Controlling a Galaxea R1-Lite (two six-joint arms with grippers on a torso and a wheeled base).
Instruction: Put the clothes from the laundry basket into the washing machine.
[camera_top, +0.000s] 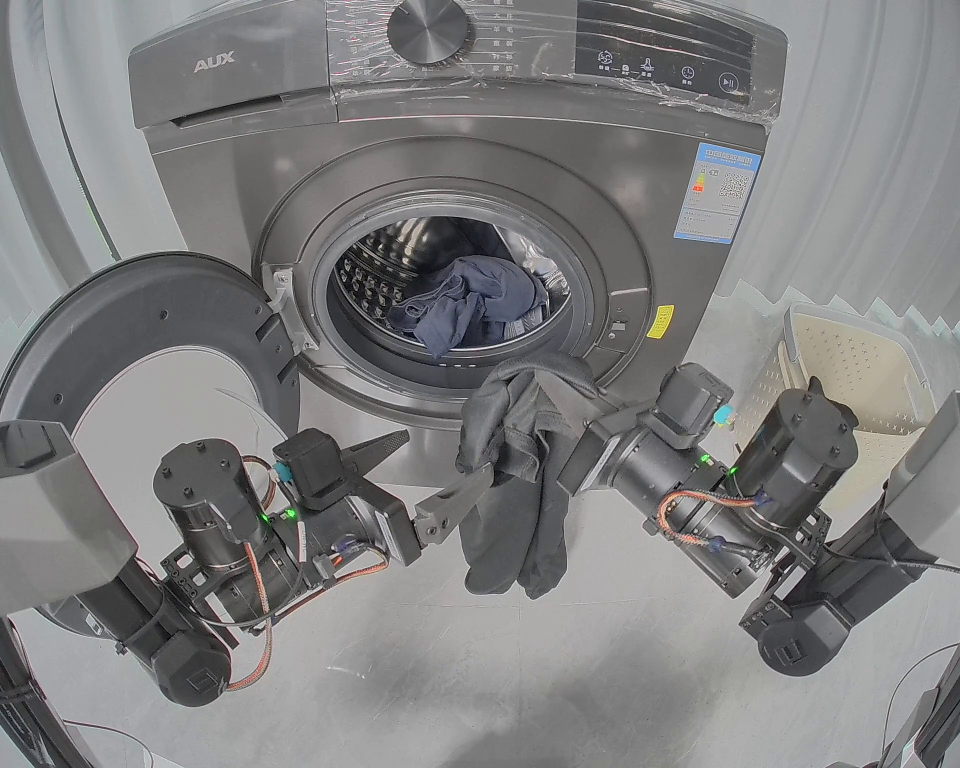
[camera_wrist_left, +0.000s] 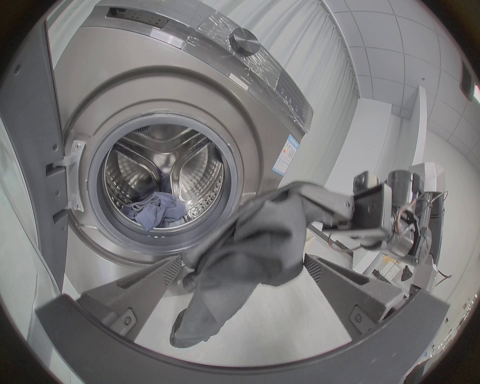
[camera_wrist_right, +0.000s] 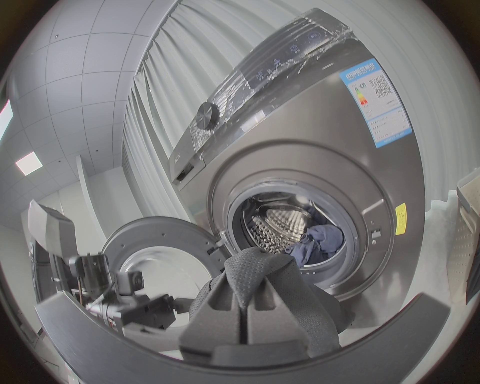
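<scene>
1. Grey metal front-loading washing machine, round door swung open to its left.
2. Dark blue crumpled garment, lying in the drum at the front lip.
3. Dark grey knit garment, pinched in the clamped right gripper and hanging just below the port's lower rim, outside the drum.
4. Left gripper, fingers spread wide, holding nothing, one fingertip just beside the hanging grey cloth.
5. White perforated plastic laundry basket, beside the machine's right front corner.
</scene>
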